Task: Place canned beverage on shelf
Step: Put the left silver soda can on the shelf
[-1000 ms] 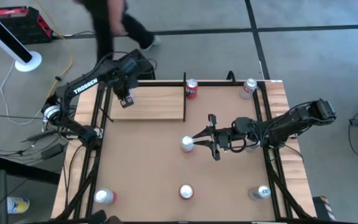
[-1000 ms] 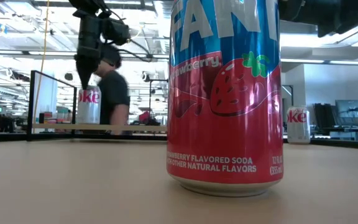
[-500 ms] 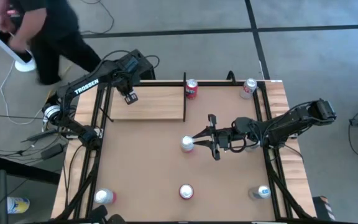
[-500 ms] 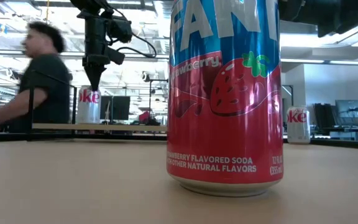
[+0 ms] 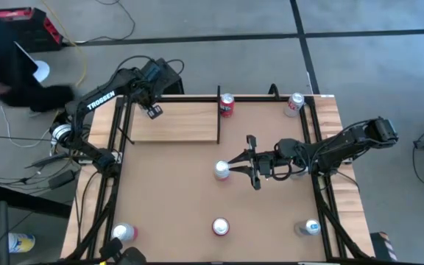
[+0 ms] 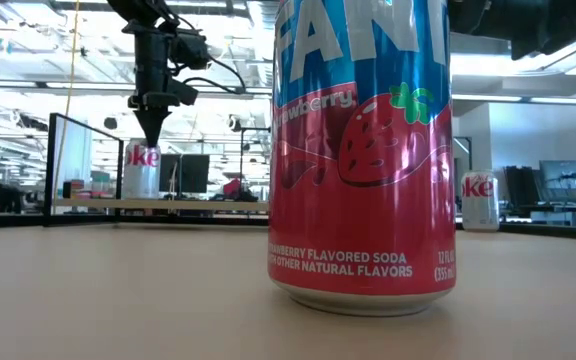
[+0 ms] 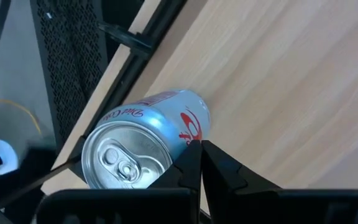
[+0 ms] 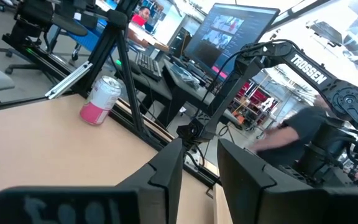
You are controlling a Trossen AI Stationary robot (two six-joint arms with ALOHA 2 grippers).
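left pincer (image 5: 154, 112) pressed together, empty, hanging above the diet coke can (image 7: 143, 146) that stands upright on the pale wood shelf (image 5: 179, 124) near its far left edge. strawberry soda can (image 6: 363, 150) stands at the near middle of the bench (image 5: 175, 199). right pincer (image 5: 250, 163) spread over mid-bench, a silver can (image 5: 221, 170) just beside its fingertips. more cans sit at the bench's edges.

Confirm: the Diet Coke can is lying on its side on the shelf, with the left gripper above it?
Not quite. The Diet Coke can stands upright on the shelf, as the low view shows. The left gripper is above it.
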